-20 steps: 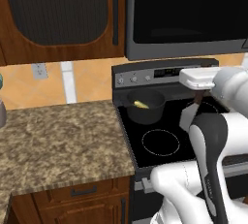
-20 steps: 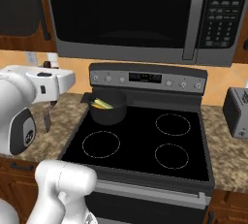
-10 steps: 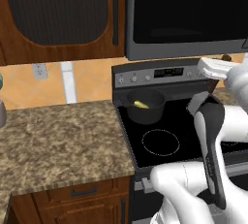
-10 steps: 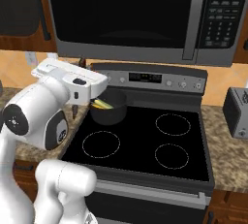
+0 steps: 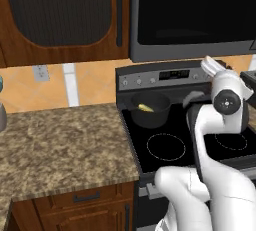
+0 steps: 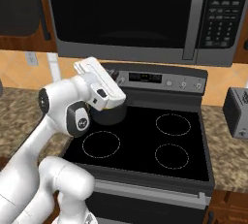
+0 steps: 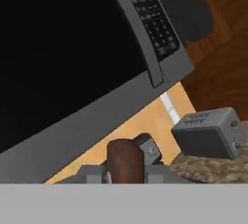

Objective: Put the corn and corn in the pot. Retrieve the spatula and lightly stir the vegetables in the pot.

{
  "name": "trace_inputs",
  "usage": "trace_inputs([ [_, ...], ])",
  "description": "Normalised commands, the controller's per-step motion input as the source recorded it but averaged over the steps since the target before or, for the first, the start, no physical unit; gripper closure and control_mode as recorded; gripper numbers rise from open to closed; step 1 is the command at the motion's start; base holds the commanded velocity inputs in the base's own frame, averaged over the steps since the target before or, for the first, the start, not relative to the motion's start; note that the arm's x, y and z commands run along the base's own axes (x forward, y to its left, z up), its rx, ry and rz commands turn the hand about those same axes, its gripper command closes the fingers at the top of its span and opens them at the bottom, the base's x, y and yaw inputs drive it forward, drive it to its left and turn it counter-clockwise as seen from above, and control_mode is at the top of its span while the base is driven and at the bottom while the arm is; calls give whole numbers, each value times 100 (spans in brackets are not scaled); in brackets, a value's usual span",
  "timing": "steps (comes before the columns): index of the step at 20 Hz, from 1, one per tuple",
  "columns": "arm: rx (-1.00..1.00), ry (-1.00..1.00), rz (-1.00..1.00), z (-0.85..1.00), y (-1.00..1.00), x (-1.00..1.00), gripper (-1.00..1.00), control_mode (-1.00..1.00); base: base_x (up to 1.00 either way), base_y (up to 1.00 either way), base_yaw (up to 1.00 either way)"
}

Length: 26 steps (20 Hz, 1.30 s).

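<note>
the microwave [image 7: 72,63] looms broad, dark and glossy ahead of the gripper [image 7: 127,172], and the boxy grey toaster [image 7: 208,133] sits off to its side. the round, near-black pot [image 5: 149,109] lies well away from the tool with one small yellow cob [image 5: 145,108] showing inside. the jaws are shut on a brown, rounded handle, likely the spatula [image 7: 125,161], so i'd swing the tip down into the pot and stir gently.
</note>
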Motion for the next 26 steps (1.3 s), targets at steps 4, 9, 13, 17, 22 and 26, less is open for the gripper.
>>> trace_inputs([
  [4, 31, 5, -26, -49, -13, 51, 100, -100, 0, 0, 0],
  [9, 23, 4, -19, -64, 9, 36, 100, -100, 0, 0, 0],
  [13, 21, 0, -18, -31, 17, 77, 100, -100, 0, 0, 0],
  [17, 15, 4, -17, -30, 31, 73, 100, -100, 0, 0, 0],
  [22, 5, 8, -16, -31, 39, 62, 100, -100, 0, 0, 0],
  [26, 0, 9, -16, -37, 27, 51, 100, -100, 0, 0, 0],
])
